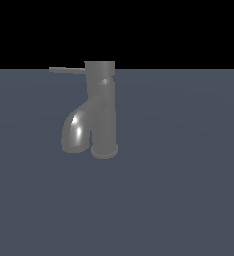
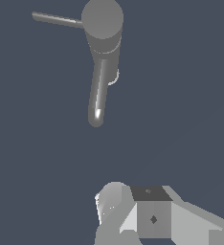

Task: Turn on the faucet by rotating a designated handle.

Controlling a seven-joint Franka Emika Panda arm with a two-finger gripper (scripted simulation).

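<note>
The faucet (image 1: 103,107) is glossy dark grey and stands upright on the floor, its flared base (image 1: 105,150) at the bottom. Its thick spout (image 1: 75,132) curves down toward the exterior view's left. The handle (image 1: 66,70) is a thin flat lever sticking out level from the top cap, also toward the exterior view's left. The wrist view looks down on the faucet (image 2: 103,28), the handle (image 2: 56,19) and the spout (image 2: 98,93). Only pale grey parts of my gripper (image 2: 133,213) show at that picture's edge, well apart from the faucet. The exterior view does not show the gripper.
A flat blue-grey floor (image 1: 189,175) spreads around the faucet, with a black background behind it. Nothing else stands on the floor in either view.
</note>
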